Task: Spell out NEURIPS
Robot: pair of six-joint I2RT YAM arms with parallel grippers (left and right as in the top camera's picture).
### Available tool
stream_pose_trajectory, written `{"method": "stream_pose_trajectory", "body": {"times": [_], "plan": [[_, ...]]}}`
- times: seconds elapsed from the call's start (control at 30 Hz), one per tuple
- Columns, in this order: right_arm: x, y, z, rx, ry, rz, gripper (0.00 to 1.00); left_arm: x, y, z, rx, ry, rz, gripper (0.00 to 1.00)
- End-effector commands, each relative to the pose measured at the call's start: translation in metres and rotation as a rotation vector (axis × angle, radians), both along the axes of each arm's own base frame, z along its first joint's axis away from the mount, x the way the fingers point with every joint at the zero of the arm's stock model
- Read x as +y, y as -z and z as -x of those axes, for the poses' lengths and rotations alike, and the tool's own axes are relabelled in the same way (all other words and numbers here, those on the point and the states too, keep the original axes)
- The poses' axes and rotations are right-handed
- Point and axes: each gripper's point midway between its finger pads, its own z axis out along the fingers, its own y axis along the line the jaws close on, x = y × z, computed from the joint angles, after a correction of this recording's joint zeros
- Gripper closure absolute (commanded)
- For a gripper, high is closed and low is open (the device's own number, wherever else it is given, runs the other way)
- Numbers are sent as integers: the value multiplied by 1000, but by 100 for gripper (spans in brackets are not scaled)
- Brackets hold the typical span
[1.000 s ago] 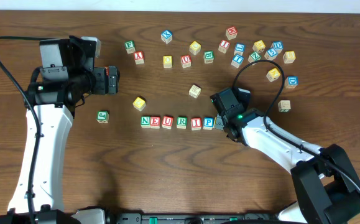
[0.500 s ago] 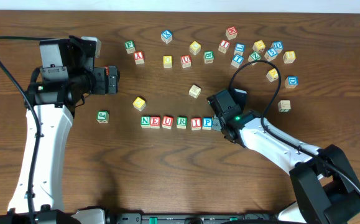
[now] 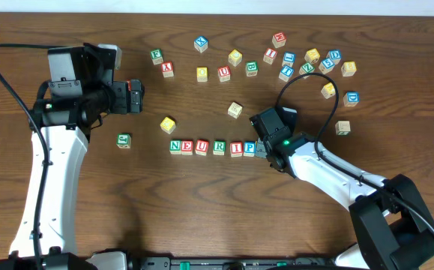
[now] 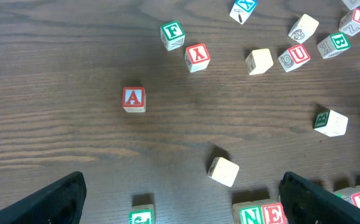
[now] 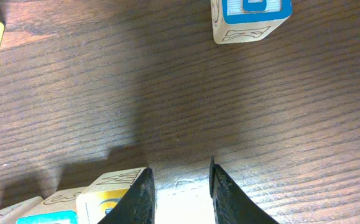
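Six cubes stand in a row reading N point(image 3: 175, 147), E point(image 3: 187, 147), U point(image 3: 202, 147), R point(image 3: 219, 147), I point(image 3: 236, 148), P point(image 3: 250, 148). My right gripper point(image 3: 262, 150) sits at the row's right end, part shut, with nothing between its fingers point(image 5: 136, 196). It stands right beside the row's last cube, whose side face is yellow point(image 5: 102, 202). My left gripper point(image 3: 137, 96) hangs open at the far left, above the table, holding nothing. In the left wrist view, N point(image 4: 252, 216) and E point(image 4: 274, 214) show at the bottom.
Many loose letter cubes lie along the back point(image 3: 312, 56). A yellow cube point(image 3: 168, 124), a green cube point(image 3: 124, 140) and a pale cube point(image 3: 234, 110) lie near the row. A blue-faced cube point(image 5: 251, 18) lies ahead of the right gripper. A red A cube point(image 4: 133, 99) lies ahead of the left gripper.
My right gripper has slid slightly left, up against the P end of the row, then stopped. The left arm has not moved.
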Motion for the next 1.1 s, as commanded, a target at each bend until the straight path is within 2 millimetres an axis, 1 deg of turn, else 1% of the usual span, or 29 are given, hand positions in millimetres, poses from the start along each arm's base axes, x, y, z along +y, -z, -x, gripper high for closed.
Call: {"method": "stream_pose_trajectory", "body": {"times": [0.0, 0.63, 1.07], "plan": [[2, 5, 4, 14, -16, 7, 76, -1, -11, -3, -26, 4, 8, 2], [9, 5, 4, 18, -29, -31, 76, -1, -11, -3, -26, 4, 8, 2], [23, 3, 4, 3, -61, -59, 76, -1, -11, -3, -26, 4, 8, 2]]}}
